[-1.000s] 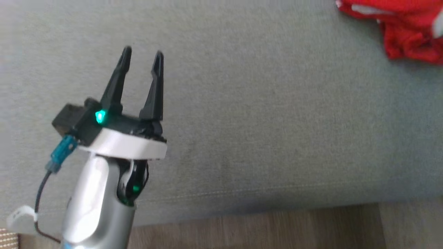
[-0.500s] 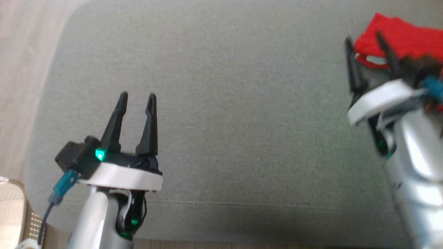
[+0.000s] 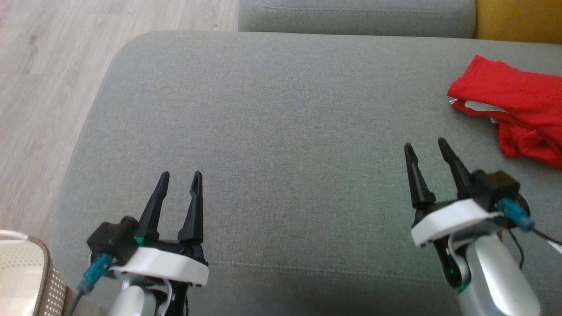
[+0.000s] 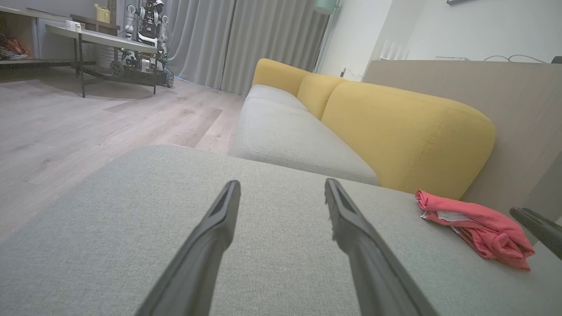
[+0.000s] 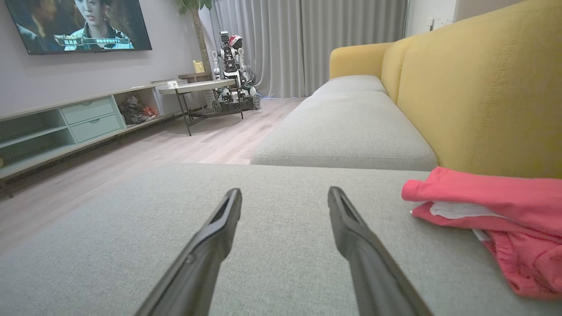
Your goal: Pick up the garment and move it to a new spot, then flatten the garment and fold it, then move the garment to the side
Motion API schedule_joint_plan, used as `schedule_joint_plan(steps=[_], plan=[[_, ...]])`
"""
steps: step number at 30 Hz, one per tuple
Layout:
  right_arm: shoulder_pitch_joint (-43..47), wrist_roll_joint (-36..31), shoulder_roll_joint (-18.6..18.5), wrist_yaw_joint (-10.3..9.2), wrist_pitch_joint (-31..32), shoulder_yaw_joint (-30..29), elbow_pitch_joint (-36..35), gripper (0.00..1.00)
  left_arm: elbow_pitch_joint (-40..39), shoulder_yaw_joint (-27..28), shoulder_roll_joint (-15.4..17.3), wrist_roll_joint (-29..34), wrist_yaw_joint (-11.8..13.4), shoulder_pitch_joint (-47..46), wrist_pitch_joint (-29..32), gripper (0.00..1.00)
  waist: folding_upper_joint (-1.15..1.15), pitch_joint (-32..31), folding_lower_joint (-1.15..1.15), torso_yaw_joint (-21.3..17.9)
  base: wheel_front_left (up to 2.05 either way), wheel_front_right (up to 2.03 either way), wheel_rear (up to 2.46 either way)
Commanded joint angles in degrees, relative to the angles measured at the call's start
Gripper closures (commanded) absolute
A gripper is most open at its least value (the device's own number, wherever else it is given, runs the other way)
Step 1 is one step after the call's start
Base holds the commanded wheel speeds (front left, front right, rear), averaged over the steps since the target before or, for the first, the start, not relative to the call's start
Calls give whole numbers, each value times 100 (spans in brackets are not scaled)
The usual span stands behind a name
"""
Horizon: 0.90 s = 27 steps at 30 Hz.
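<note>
The garment [image 3: 513, 105] is a folded red bundle with a white label, lying at the far right of the grey cushion [image 3: 281, 131]. It also lies at the right in the left wrist view [image 4: 474, 228] and in the right wrist view [image 5: 505, 215]. My left gripper [image 3: 180, 177] hovers open over the cushion's near left part, with nothing between its fingers. My right gripper [image 3: 425, 145] stands open near the cushion's right side, a little short of the garment and to its left, holding nothing.
Behind the cushion runs a grey sofa seat [image 5: 347, 127] with a yellow backrest [image 4: 395, 127]. Wooden floor [image 3: 39, 87] lies to the left. A pale woven basket [image 3: 22, 272] stands at the lower left. Another robot [image 5: 232, 74] and a low table [image 4: 96, 37] stand far off.
The head camera has swung, so the whole cushion and both grippers come into view. The right gripper now shows steady and lower in the picture. Both stay open.
</note>
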Motion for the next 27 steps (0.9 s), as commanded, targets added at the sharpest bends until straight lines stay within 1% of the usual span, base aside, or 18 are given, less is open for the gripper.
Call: schedule_joint_plan(steps=[1, 10, 23, 27], plan=[[-67, -46, 62, -2, -55, 78, -258, 0, -194, 170, 27, 45, 27, -184, -28, 0, 0, -12, 0, -3, 0, 0, 0], [243, -143, 165, -2, -56, -66, -556, 0, -305, 181, 27, 214, 97, -145, -28, 0, 0, -74, 0, -14, 0, 0, 0], [283, -8, 176, -2, -56, -15, -559, 0, -313, 246, 27, 208, 131, -159, -28, 0, 0, -85, 0, -33, 0, 0, 0], [255, 3, 177, -2, -56, -1, -559, 0, -358, 304, 27, 193, 213, -166, -28, 0, 0, -79, 0, -43, 0, 0, 0]])
